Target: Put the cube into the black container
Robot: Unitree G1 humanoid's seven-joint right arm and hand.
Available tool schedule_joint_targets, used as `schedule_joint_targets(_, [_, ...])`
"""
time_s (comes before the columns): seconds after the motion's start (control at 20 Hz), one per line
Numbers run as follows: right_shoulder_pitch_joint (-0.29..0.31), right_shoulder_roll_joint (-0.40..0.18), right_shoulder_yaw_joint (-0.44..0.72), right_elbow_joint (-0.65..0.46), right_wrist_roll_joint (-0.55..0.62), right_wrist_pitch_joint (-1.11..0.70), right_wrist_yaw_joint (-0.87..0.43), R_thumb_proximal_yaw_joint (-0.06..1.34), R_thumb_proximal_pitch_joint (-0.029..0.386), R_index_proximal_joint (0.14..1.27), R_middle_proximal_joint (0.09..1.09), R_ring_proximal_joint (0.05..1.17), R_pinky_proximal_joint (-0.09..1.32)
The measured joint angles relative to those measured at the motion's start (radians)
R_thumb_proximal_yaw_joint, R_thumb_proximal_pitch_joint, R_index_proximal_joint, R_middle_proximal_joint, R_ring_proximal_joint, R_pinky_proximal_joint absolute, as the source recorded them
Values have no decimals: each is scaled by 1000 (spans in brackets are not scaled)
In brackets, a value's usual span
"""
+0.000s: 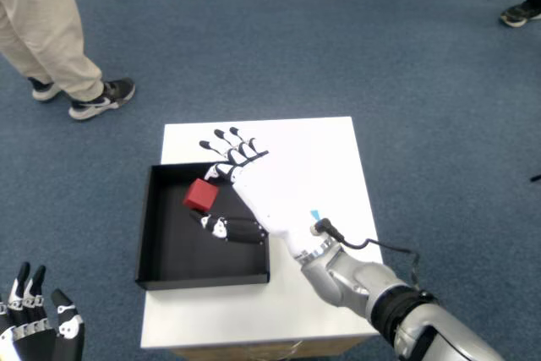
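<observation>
Cube point(200, 194) — small, red — sits just left of the frame's centre, over the upper middle part of the black container point(150, 234). It appears pinched between the thumb, which runs below it, and the index side of the right hand point(254, 196), with the other fingers point(221, 143) fanned out and pointing toward the upper left. So the hand is closed on the cube only at that pinch; the rest of it is spread wide. Whether the cube rests on the container's floor or hangs a little above it cannot be told from this overhead view, though the grip suggests it is carried rather than set down.

The palm reaches across the container's right wall, likely so that the cube lies inside the rim while the forearm stays over the white table point(321, 150). The wrist and arm run off toward the lower right of the frame, with a cable looping beside the wrist.

The container is a shallow, open, square tray lying on the left half of the table, its dark floor bare apart from the hand and cube. A small blue mark point(315, 216) shows on the table just right of the hand, by the wrist; what it is cannot be made out.

Judging from this, the carry looks finished and the release is what remains — opening the pinch should let the cube settle inside the walls.
</observation>
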Motion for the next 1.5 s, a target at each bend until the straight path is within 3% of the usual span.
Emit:
schedule_joint_targets(0.2, [-37,-3,167,-27,182,119,34,1224,172,1075,224,141,-18])
schedule_joint_targets(0.55, [-80,-6,333,-53,384,212,35,1214,177,1062,223,140,-16])
schedule_joint_targets(0.65, [-92,-8,373,-56,430,228,34,875,145,773,219,141,-16])
schedule_joint_targets(0.75, [-109,-9,409,-60,469,234,34,731,124,675,210,138,-23])
schedule_joint_targets(1.5, [-152,-14,517,-62,588,259,-12,717,127,661,199,145,-25])
